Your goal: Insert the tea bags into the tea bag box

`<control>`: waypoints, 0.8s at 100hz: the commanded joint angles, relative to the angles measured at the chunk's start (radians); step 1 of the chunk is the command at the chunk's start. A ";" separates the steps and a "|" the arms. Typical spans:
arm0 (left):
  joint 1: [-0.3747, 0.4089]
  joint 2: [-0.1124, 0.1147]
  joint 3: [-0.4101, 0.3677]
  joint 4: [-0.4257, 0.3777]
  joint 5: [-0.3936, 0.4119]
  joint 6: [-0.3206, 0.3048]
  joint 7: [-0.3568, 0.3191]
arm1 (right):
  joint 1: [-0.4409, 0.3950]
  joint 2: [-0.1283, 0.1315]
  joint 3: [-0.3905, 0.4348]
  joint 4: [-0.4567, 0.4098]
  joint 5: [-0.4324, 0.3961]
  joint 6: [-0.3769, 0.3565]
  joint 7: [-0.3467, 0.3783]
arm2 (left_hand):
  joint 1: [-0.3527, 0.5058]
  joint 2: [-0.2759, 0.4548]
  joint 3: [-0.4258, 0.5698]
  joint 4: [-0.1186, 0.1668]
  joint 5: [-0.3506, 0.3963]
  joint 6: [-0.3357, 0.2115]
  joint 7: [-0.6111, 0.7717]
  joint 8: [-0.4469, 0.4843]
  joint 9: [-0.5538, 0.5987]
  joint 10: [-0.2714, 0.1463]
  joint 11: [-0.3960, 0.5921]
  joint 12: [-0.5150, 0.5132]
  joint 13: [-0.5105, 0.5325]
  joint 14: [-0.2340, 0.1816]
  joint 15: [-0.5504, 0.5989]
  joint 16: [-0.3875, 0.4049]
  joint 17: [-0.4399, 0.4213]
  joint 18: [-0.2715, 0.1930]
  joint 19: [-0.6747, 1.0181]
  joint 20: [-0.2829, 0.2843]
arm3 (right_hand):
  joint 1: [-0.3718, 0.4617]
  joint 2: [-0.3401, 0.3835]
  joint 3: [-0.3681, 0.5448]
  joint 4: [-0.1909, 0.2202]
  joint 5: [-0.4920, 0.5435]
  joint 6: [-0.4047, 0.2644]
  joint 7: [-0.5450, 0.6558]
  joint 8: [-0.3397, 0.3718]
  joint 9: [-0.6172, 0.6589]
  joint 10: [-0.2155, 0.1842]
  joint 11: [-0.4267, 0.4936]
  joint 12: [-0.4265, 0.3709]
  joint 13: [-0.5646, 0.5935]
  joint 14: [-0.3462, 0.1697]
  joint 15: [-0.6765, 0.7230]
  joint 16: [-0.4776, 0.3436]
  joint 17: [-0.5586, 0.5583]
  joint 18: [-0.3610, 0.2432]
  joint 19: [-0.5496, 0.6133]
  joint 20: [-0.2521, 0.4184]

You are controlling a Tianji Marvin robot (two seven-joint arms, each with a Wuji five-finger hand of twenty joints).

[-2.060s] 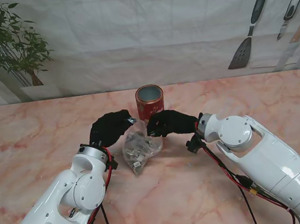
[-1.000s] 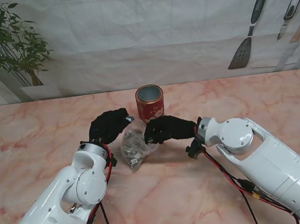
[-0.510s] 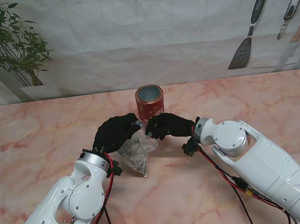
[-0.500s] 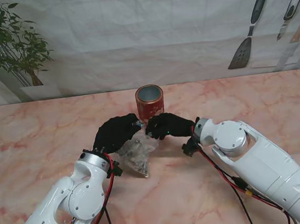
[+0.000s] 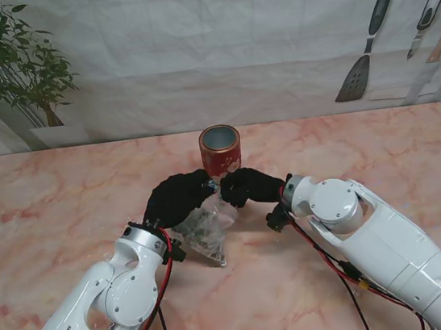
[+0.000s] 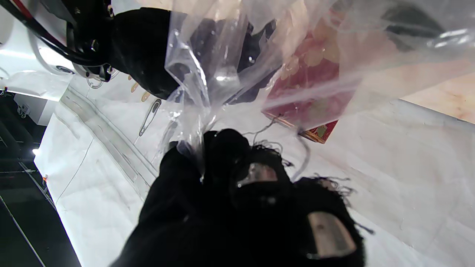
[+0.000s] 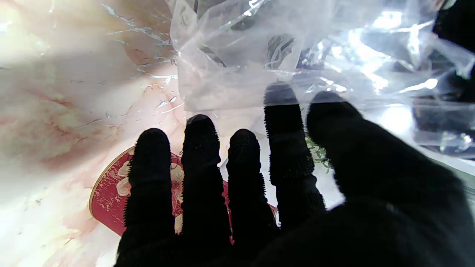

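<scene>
Since two seconds ago, raised: clear plastic bag of tea bags (image 5: 206,225), then slumped on the marble table (image 5: 39,205) between the wrists, now hanging just short of the red tea bag box (image 5: 220,149), which stands open-topped nearer the table's far edge than its near one, about midway across. Left hand (image 5: 177,197) clenched on the bag's gathered neck, plain in the left wrist view. Right hand (image 5: 247,184) pinching the film at the bag's other upper corner, thumb against forefinger, remaining fingers (image 7: 200,148) loose. Probably readying the mouth for tipping into the box; nothing inside yet by the look of it. Hard to make out: number of tea bags, whether the bag's mouth is open, the box's bottom.
</scene>
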 commanded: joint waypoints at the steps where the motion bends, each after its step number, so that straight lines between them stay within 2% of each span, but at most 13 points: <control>1: -0.011 -0.007 0.004 0.000 -0.011 0.008 -0.010 | -0.004 0.004 -0.007 -0.016 -0.008 0.013 0.021 | 0.051 0.044 0.022 0.035 0.087 0.198 0.151 0.042 0.037 0.037 0.098 0.024 0.035 0.086 0.079 0.005 -0.016 -0.210 0.260 -0.011 | -0.051 -0.052 0.019 -0.035 0.032 -0.004 0.006 0.018 0.010 -0.007 0.027 -0.005 0.018 -0.005 0.036 0.008 0.010 0.000 0.039 0.010; 13: -0.020 -0.010 0.012 0.007 -0.016 0.018 -0.002 | 0.007 0.014 -0.022 -0.023 -0.052 0.032 0.036 | 0.051 0.043 0.022 0.035 0.086 0.200 0.151 0.042 0.037 0.038 0.097 0.025 0.035 0.086 0.079 0.006 -0.016 -0.210 0.260 -0.011 | -0.119 -0.114 0.068 -0.037 0.050 0.000 -0.024 0.053 0.012 -0.011 0.030 -0.004 0.022 -0.006 0.039 0.007 0.013 0.007 0.043 0.002; 27: -0.032 -0.013 0.019 0.020 -0.024 0.026 0.002 | 0.021 0.022 -0.039 -0.022 -0.076 0.040 0.061 | 0.051 0.044 0.022 0.036 0.087 0.201 0.152 0.042 0.035 0.037 0.098 0.026 0.035 0.086 0.079 0.006 -0.016 -0.210 0.260 -0.011 | -0.194 -0.151 0.101 0.006 0.060 0.006 -0.043 0.120 0.006 -0.013 0.031 0.000 0.021 -0.011 0.037 0.006 0.013 0.014 0.043 -0.005; 28: -0.033 -0.013 0.020 0.021 -0.024 0.026 0.002 | 0.021 0.022 -0.040 -0.022 -0.079 0.041 0.062 | 0.050 0.044 0.022 0.035 0.086 0.200 0.152 0.042 0.036 0.037 0.098 0.026 0.035 0.086 0.078 0.006 -0.016 -0.210 0.260 -0.011 | -0.197 -0.151 0.094 0.019 0.064 0.007 -0.063 0.163 0.006 -0.013 0.031 0.001 0.021 -0.011 0.037 0.006 0.013 0.016 0.044 -0.007; 30: -0.034 -0.013 0.021 0.022 -0.026 0.026 0.002 | 0.023 0.023 -0.042 -0.022 -0.084 0.042 0.063 | 0.051 0.044 0.022 0.036 0.086 0.200 0.152 0.042 0.036 0.037 0.098 0.026 0.035 0.086 0.078 0.006 -0.016 -0.210 0.260 -0.011 | -0.205 -0.153 0.090 0.037 0.066 0.008 -0.077 0.206 0.006 -0.014 0.031 0.001 0.022 -0.012 0.037 0.006 0.014 0.016 0.045 -0.008; 34: -0.035 -0.014 0.023 0.025 -0.031 0.026 0.004 | 0.028 0.025 -0.048 -0.022 -0.097 0.044 0.065 | 0.051 0.044 0.022 0.036 0.085 0.200 0.152 0.042 0.035 0.037 0.098 0.026 0.035 0.086 0.078 0.006 -0.016 -0.210 0.259 -0.011 | -0.223 -0.152 0.065 0.047 0.059 0.005 -0.077 0.245 0.002 -0.019 0.032 0.004 0.023 -0.016 0.036 0.007 0.016 0.020 0.045 -0.011; 52: -0.035 -0.015 0.026 0.025 -0.054 0.006 0.001 | 0.040 0.023 -0.070 -0.022 -0.127 0.066 0.053 | 0.052 0.043 0.023 0.036 0.085 0.203 0.152 0.042 0.036 0.039 0.098 0.027 0.035 0.085 0.078 0.006 -0.016 -0.210 0.259 -0.011 | -0.248 -0.128 -0.065 0.050 0.049 0.003 -0.069 0.285 0.000 -0.023 0.030 0.007 0.022 -0.021 0.034 0.007 0.020 0.040 0.047 -0.013; 53: -0.034 -0.015 0.026 0.025 -0.056 0.005 0.001 | 0.041 0.023 -0.071 -0.021 -0.129 0.066 0.052 | 0.052 0.043 0.022 0.036 0.086 0.203 0.153 0.042 0.036 0.039 0.098 0.027 0.035 0.085 0.078 0.006 -0.016 -0.210 0.259 -0.011 | -0.248 -0.116 -0.101 0.054 0.046 0.002 -0.066 0.292 0.000 -0.023 0.030 0.008 0.022 -0.021 0.033 0.008 0.021 0.044 0.046 -0.014; 55: -0.034 -0.015 0.027 0.025 -0.058 0.003 0.000 | 0.042 0.022 -0.074 -0.020 -0.132 0.068 0.049 | 0.052 0.044 0.023 0.036 0.086 0.203 0.153 0.042 0.036 0.039 0.098 0.027 0.035 0.085 0.078 0.006 -0.016 -0.210 0.259 -0.011 | -0.251 -0.113 -0.109 0.054 0.046 0.002 -0.065 0.293 0.000 -0.024 0.030 0.008 0.022 -0.021 0.033 0.008 0.021 0.045 0.046 -0.014; 57: -0.033 -0.016 0.027 0.024 -0.059 0.000 0.001 | 0.044 0.022 -0.076 -0.018 -0.132 0.069 0.048 | 0.052 0.043 0.022 0.036 0.086 0.202 0.153 0.042 0.036 0.039 0.098 0.027 0.035 0.085 0.078 0.006 -0.016 -0.210 0.259 -0.011 | -0.256 -0.092 -0.176 0.062 0.046 0.004 -0.067 0.297 0.000 -0.024 0.029 0.009 0.022 -0.021 0.033 0.008 0.021 0.053 0.044 -0.017; 61: -0.032 -0.016 0.028 0.023 -0.060 -0.003 0.002 | 0.049 0.021 -0.081 -0.013 -0.126 0.070 0.051 | 0.053 0.043 0.023 0.036 0.085 0.202 0.153 0.042 0.036 0.039 0.098 0.027 0.035 0.085 0.078 0.007 -0.016 -0.210 0.259 -0.011 | -0.279 -0.093 -0.210 0.064 0.039 0.005 -0.070 0.297 -0.006 -0.024 0.027 0.009 0.020 -0.023 0.030 0.007 0.017 0.057 0.041 -0.018; 72: -0.032 -0.016 0.032 0.024 -0.061 -0.011 0.005 | 0.062 0.020 -0.089 -0.002 -0.087 0.074 0.076 | 0.052 0.043 0.022 0.036 0.085 0.202 0.153 0.042 0.036 0.039 0.098 0.027 0.035 0.085 0.077 0.007 -0.016 -0.210 0.259 -0.011 | -0.385 -0.114 -0.132 0.070 0.019 0.016 -0.080 0.301 -0.030 -0.021 0.018 0.013 -0.004 -0.024 0.012 0.010 -0.001 0.060 0.031 -0.019; 80: -0.033 -0.016 0.036 0.026 -0.062 -0.015 0.005 | 0.064 0.018 -0.089 0.002 -0.057 0.075 0.087 | 0.051 0.044 0.022 0.036 0.085 0.202 0.153 0.042 0.036 0.039 0.098 0.027 0.035 0.085 0.077 0.007 -0.016 -0.210 0.259 -0.011 | -0.410 -0.110 -0.117 0.065 0.011 0.023 -0.088 0.300 -0.039 -0.019 0.013 0.014 -0.017 -0.023 0.007 0.010 -0.010 0.062 0.026 -0.019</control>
